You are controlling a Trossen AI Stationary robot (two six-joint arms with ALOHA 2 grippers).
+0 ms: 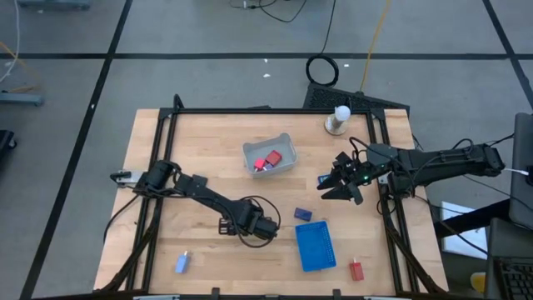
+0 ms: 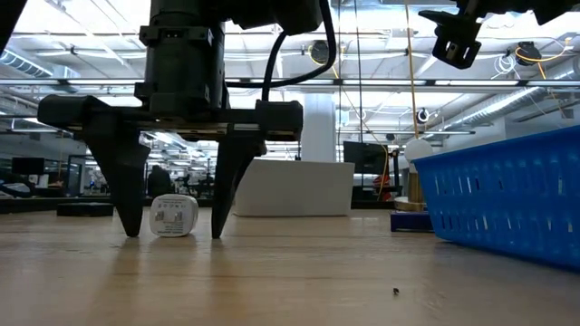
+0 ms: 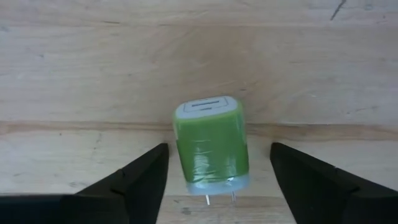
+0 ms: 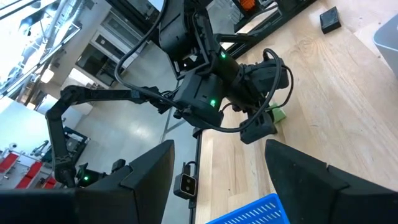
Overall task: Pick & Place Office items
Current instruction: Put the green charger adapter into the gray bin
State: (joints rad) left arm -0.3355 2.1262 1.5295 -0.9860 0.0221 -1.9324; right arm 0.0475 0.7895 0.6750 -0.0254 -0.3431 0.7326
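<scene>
Left end effector sat low on the wooden bench, fingers spread either side of a small green plug-in charger block, not touching. Right end effector hovered above the bench, fingers apart, empty.

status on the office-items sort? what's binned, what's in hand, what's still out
Done: the pale bin holds a red piece and at least one more.
In hand: the left gripper stands open astride the green charger block, fingertips at the table, not touching it. The right gripper hovers open, empty.
Left: dark blue block, light blue piece and red piece lie loose on the table.
</scene>
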